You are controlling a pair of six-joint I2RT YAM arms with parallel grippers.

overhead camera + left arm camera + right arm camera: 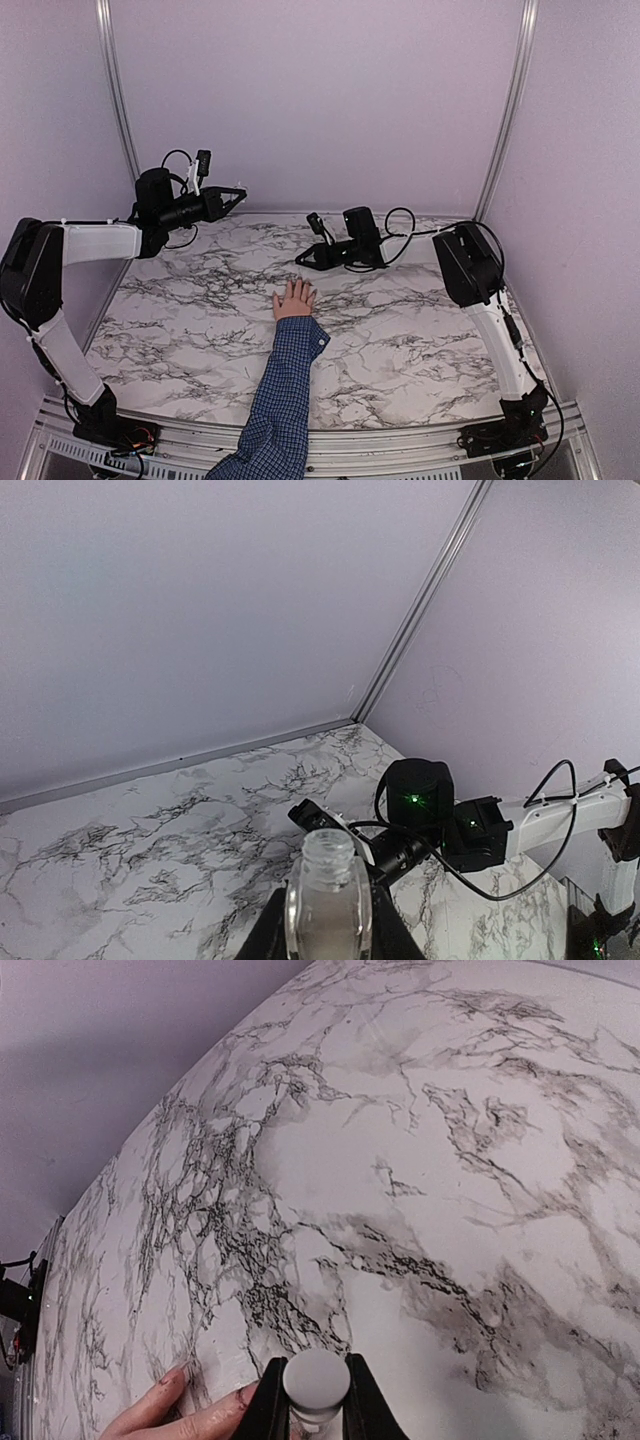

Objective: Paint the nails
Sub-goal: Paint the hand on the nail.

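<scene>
Left tool (328, 925) grips an uncapped clear bottle (328, 895), contents unclear; right tool (315, 1405) pinches a white cap (316, 1378) near the hand (195, 1422)

A small hand (293, 301) lies on the marble table (420, 350).

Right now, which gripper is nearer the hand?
Right. The right gripper, holding a cap, sits just beyond the hand; the left gripper is raised far off toward the table's back left corner, holding a bottle.
</scene>
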